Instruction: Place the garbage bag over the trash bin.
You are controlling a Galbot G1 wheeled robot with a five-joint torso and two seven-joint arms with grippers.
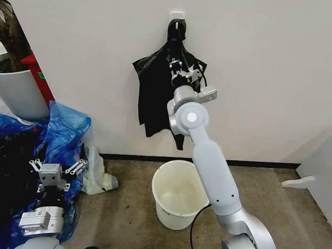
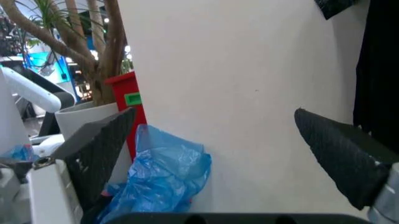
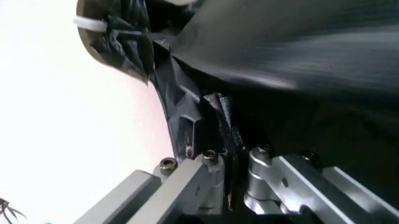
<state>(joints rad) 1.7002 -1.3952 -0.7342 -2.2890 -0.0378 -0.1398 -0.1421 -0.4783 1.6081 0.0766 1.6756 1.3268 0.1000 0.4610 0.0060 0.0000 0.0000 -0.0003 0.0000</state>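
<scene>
White wall [image 1: 260, 62], garbage bag [image 1: 154, 90] partly behind right hand [image 1: 175, 66].

thin wrinkled black plastic garbage bag [image 1: 156, 95], smooth cream plastic trash bin [image 1: 176, 194], translucent blue plastic bags [image 1: 64, 127].

Even, bright light falls on the white wall [image 1: 270, 80] in the head view, with soft shadows beside the hanging garbage bag [image 1: 156, 95] and inside the trash bin [image 1: 178, 194]. In the left wrist view, the near pincer fingers [image 2: 339, 154] look soft. The right wrist view is dark and smeared; its black folds [image 3: 281, 70] are perhaps motion-blurred, beside a washed-out wall.
</scene>
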